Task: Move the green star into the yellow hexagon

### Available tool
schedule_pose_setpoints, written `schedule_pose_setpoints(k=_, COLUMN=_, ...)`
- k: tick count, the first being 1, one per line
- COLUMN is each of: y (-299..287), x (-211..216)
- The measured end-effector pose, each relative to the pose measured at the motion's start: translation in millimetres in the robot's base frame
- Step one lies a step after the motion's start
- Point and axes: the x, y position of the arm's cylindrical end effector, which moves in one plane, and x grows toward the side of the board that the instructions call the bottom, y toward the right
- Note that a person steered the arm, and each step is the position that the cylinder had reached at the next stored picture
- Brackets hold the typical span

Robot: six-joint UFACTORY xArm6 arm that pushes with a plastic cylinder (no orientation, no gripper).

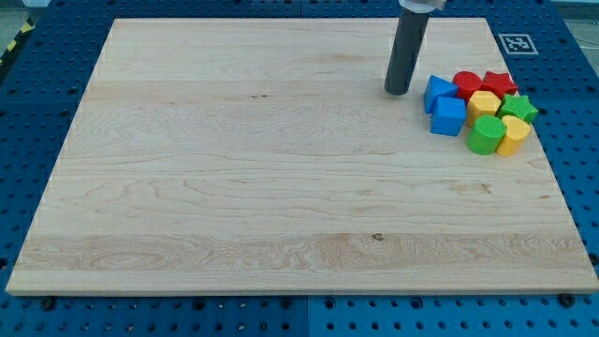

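The green star (518, 109) lies at the right end of a tight cluster of blocks near the board's right edge. The yellow hexagon (484, 103) sits just left of it, touching or nearly touching. My tip (398, 91) stands on the board left of the cluster, a short gap from the blue blocks, and touches no block.
The cluster also holds two blue blocks (437, 92) (448, 117), a red cylinder (466, 84), a red star (499, 83), a green cylinder (485, 136) and a yellow block (513, 136). The wooden board (234, 168) lies on a blue perforated table. A marker tag (515, 42) sits at the top right.
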Motion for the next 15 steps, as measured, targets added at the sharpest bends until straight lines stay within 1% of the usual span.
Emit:
schedule_pose_setpoints(k=1, y=-21, x=-32)
schedule_pose_setpoints(k=2, y=-6, x=-75)
schedule_pose_setpoints(k=3, y=65, x=-79)
schedule_pose_setpoints(k=4, y=144, x=-63)
schedule_pose_setpoints(k=5, y=187, x=-37)
schedule_pose_setpoints(k=6, y=214, x=11)
schedule_pose_setpoints(k=7, y=209, x=50)
schedule_pose_setpoints(k=8, y=169, x=59)
schedule_pose_setpoints(k=9, y=151, x=67)
schedule_pose_setpoints(k=10, y=171, x=67)
schedule_pose_setpoints(k=11, y=171, x=79)
schedule_pose_setpoints(k=12, y=162, x=110)
schedule_pose_setpoints(k=13, y=162, x=124)
schedule_pose_setpoints(k=14, y=172, x=94)
schedule_pose_setpoints(k=15, y=163, x=80)
